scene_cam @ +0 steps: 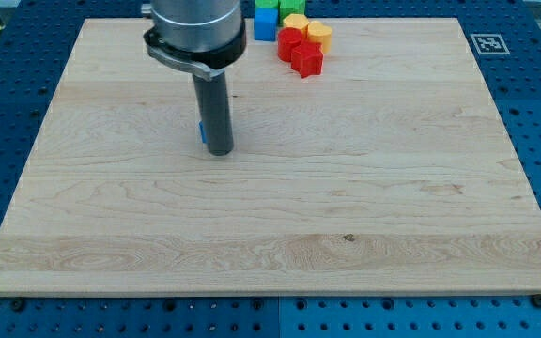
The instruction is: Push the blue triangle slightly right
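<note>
My tip (219, 150) rests on the board left of centre, below the dark rod. A blue block (201, 132), the blue triangle by its place, shows only as a thin sliver at the rod's left edge; the rod hides the rest. The tip is right beside it, on its right and slightly toward the view's bottom; I cannot tell if they touch.
A cluster of blocks sits at the view's top: a blue cube (265, 26), two green blocks (268, 7), two yellow blocks (294, 21) (319, 35), and two red blocks (290, 42) (307, 59). The wooden board (346, 207) lies on a blue pegboard table.
</note>
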You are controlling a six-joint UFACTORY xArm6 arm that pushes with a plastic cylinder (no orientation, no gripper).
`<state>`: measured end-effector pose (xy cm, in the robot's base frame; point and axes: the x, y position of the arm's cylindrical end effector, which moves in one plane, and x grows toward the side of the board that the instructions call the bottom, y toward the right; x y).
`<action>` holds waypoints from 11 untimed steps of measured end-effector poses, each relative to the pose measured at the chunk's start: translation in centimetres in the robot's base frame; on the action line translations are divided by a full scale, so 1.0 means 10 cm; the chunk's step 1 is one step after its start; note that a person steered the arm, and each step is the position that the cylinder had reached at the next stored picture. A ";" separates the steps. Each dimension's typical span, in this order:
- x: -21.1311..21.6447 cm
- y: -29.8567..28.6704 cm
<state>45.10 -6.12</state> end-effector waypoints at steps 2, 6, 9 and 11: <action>-0.02 -0.27; -0.41 -0.47; -0.18 -0.13; 0.29 0.17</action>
